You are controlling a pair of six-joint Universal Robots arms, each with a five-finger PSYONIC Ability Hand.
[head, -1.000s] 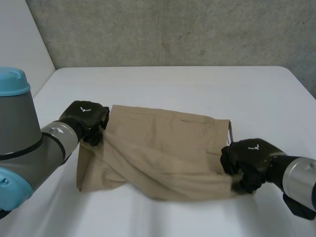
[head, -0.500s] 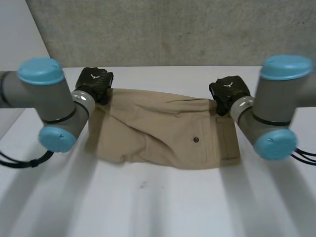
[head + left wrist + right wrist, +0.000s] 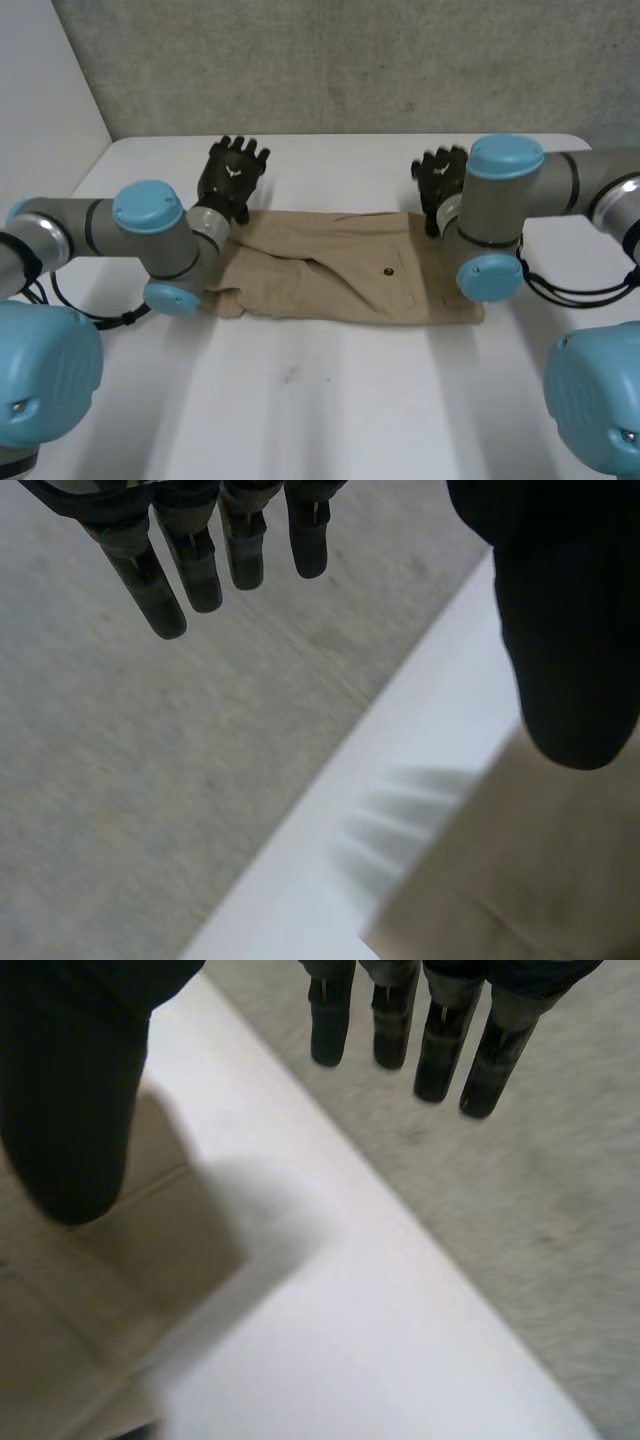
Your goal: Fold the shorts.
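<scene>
Shorts [image 3: 340, 268] lie folded in a long tan band across the far half of the white table [image 3: 330, 410], a dark button [image 3: 388, 270] facing up. The robot's left hand [image 3: 232, 178] is by the band's far left corner and its right hand [image 3: 438, 182] by the far right corner, both toward the table's far edge. Neither grips anything: the left hand's fingers [image 3: 190, 575] and the right hand's fingers [image 3: 440, 1055] are straight and spread, each thumb held well apart over the cloth. A grey wall [image 3: 350, 60] stands beyond the far edge.
</scene>
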